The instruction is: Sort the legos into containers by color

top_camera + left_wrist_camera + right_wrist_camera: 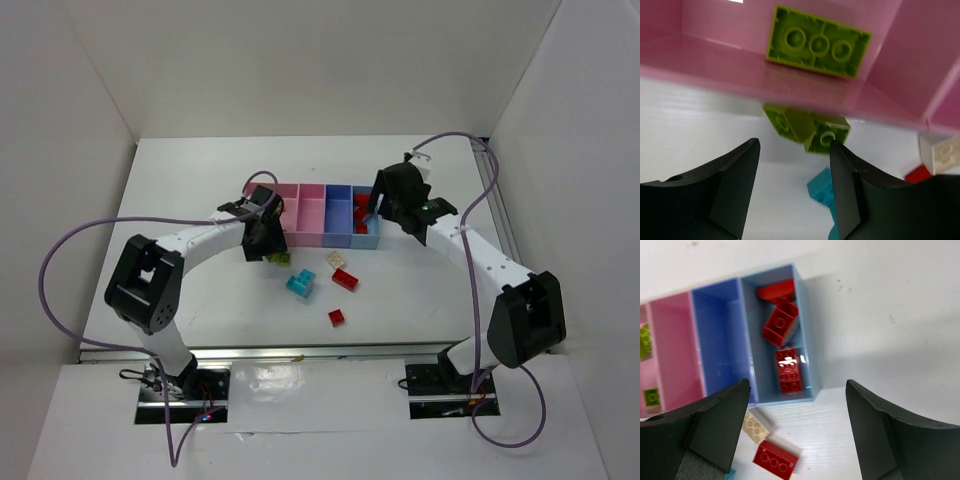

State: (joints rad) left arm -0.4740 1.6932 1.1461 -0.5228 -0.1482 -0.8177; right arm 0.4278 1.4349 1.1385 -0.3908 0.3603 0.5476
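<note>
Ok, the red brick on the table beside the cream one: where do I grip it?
Probably come straight down with the right gripper and pinch the red brick across its two long sides, toward the end away from the cream brick. It lies flat, studs down.

From above, the left gripper (268,240) covers the tray's (313,215) left pink end and part of a lime green lego (279,258) at its near wall. The right gripper (380,208) hides part of the red legos (360,214) in its light blue end. In the left wrist view, beside the tray, a cream-white lego (942,152) is cut by the right edge, and only 1 corner of a loose red lego (918,174) shows.
</note>
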